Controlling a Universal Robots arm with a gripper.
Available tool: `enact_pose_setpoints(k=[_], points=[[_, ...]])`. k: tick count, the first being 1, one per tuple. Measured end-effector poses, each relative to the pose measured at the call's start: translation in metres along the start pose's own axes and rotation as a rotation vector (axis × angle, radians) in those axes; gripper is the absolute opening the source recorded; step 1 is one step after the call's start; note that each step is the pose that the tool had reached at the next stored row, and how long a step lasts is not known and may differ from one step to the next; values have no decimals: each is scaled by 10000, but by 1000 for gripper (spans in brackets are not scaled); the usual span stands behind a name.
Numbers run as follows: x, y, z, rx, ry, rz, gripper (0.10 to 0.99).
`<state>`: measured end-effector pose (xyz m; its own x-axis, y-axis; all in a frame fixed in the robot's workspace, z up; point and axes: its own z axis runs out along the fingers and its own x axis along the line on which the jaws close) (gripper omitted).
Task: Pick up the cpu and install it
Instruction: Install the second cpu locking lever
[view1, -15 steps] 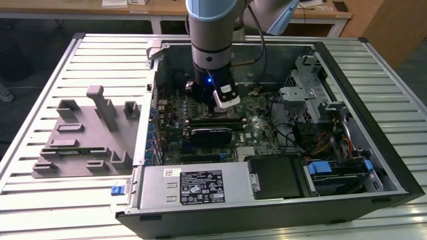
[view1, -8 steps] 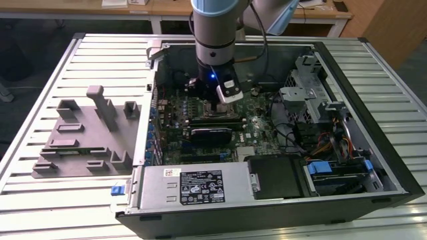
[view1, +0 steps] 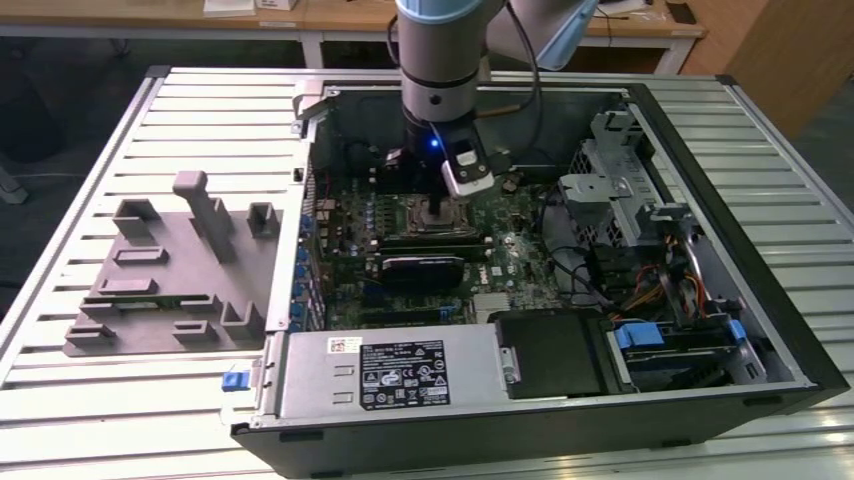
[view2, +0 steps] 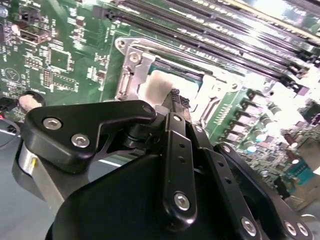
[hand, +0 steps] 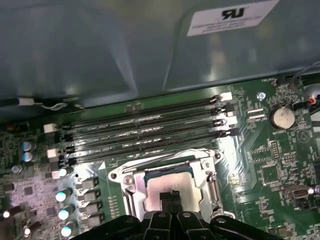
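The cpu, a flat square chip with a silver-grey top, lies inside the metal-framed socket on the green motherboard. My gripper hangs directly over it, its black fingertips pressed together with nothing between them. In the second wrist view the gripper ends just above the cpu; I cannot tell whether they touch. In the exterior view the arm reaches down into the open computer case, with the gripper over the socket.
A grey plastic fixture tray sits on the slatted table at the exterior view's left. Inside the case are a black heatsink block, the power supply, a drive cage and loose cables. Memory slots run beside the socket.
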<state>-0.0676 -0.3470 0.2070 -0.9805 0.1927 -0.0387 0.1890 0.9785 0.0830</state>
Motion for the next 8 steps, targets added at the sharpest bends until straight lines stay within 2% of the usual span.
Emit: enact_pose_setpoints(k=[3,8], points=[[-17,5,0,55,-9,3,106],[-19,8,-33,57,-11,3,106]])
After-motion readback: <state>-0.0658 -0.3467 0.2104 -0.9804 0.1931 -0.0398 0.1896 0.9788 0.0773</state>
